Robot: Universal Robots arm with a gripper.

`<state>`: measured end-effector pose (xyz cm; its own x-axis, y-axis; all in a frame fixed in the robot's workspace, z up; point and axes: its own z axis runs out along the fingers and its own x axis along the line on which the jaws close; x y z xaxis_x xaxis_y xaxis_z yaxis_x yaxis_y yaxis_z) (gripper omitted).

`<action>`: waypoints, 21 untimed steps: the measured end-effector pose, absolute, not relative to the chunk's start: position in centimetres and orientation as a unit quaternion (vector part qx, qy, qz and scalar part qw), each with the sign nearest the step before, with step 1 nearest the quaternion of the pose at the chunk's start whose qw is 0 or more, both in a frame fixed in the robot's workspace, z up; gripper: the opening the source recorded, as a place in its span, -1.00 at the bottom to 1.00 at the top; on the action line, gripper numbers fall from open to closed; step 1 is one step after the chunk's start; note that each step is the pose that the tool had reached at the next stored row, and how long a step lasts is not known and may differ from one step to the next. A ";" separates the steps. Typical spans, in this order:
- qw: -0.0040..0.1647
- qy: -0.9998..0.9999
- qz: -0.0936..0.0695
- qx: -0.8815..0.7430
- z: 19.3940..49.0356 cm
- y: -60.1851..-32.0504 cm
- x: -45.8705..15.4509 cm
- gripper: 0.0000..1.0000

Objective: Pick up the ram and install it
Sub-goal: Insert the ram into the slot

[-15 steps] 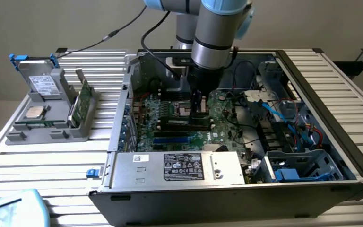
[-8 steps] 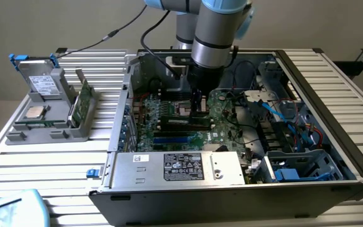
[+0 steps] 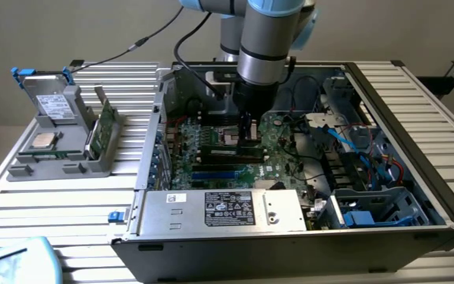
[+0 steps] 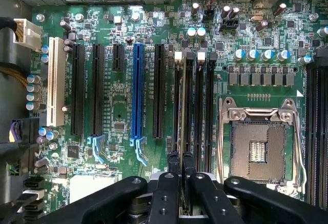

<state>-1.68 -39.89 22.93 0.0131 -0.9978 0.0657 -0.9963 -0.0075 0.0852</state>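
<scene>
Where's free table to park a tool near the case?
Free: bare table slats in front of the grey fixture, beside the case. Crowded: inside the case, around the end effector gripping the ram.

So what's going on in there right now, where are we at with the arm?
The arm reaches down into the open computer case, and its gripper is shut on the ram, held on edge. The stick lines up along one of the black memory slots, next to the open CPU socket on the motherboard. Whether it is fully seated cannot be told.
</scene>
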 end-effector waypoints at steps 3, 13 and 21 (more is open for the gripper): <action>0.052 -0.703 -0.005 0.710 23.0 -39.9 -2.0 -0.73; 0.051 -0.703 -0.004 0.710 23.4 -39.8 -2.1 -0.73; 0.051 -0.703 -0.004 0.710 23.4 -39.8 -1.5 -0.73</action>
